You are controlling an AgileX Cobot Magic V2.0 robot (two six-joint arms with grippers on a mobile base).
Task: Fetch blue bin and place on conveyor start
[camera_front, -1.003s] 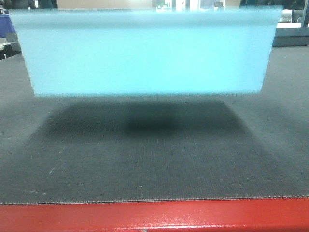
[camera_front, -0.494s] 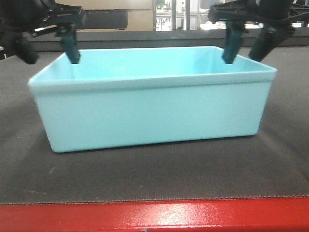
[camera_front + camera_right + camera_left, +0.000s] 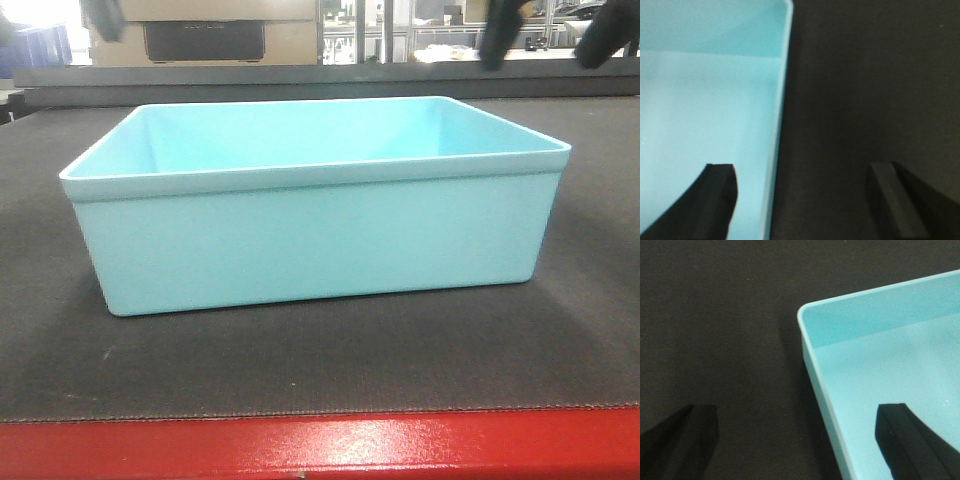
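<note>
Both sets of jaws stand spread wide with nothing between them. On the left gripper [image 3: 797, 440] one finger [image 3: 685, 440] hangs over the belt [image 3: 715, 330] and the other over the inside of the bin [image 3: 890, 370], so the bin's wall runs below the gap, untouched. The right gripper [image 3: 800, 205] is the same the other way round: one finger [image 3: 710, 200] above the bin's [image 3: 705, 100] floor, the other above the belt [image 3: 865, 75], the rim passing under the gap between them.

One bin [image 3: 315, 235] sits flat on the belt [image 3: 320, 365], close to the near end. It is pale turquoise, rectangular, with smooth plain walls that taper a little toward the base, and a thin flared rim all round. Its corners are rounded. It holds nothing that I can see, and its inner floor has a faint sheen.

One belt, dark grey and woven, stretches wide on both sides of the bin and behind it. Along its near edge runs one glossy red strip [image 3: 320, 450].

From the front, two blurred dark shapes [image 3: 545, 30] at the top right and one [image 3: 100, 15] at the top left hang clear above the bin. A brown box [image 3: 205, 35] stands far behind.
</note>
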